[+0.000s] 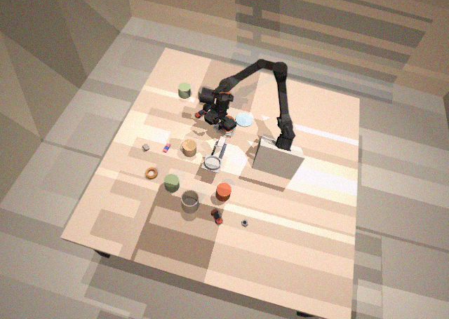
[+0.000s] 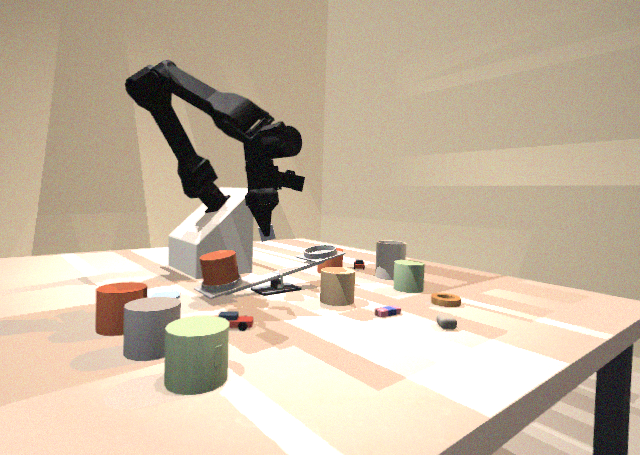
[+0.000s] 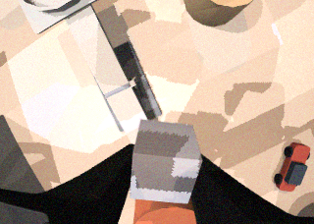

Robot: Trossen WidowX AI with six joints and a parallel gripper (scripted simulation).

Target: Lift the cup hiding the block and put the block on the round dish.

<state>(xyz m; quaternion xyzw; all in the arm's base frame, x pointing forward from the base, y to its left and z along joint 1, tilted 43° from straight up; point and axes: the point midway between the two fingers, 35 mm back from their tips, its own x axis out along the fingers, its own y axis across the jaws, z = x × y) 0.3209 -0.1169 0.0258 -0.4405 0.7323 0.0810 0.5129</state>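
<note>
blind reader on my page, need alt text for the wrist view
A black pincer grips a gray block, with an orange cup partly visible behind it at the bottom edge. Beyond lie the balance's beam and empty ring-rimmed pan, a tan cylinder at the top and a red toy car at right.

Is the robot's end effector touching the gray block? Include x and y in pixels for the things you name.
Touching. The wrist view shows the block (image 2: pixel 271 232) (image 3: pixel 166 160) squeezed between the end effector's (image 2: pixel 266 233) (image 3: pixel 167 160) black fingers.

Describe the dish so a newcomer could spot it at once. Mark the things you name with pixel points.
Find the white sloped base (image 1: pixel 278 160) (image 2: pixel 184 256) carrying the black arm. In the top view, the dish (image 1: pixel 243 119) lies up and left of it, near the balance's cup end. It alone is flat, round and pale blue.
</note>
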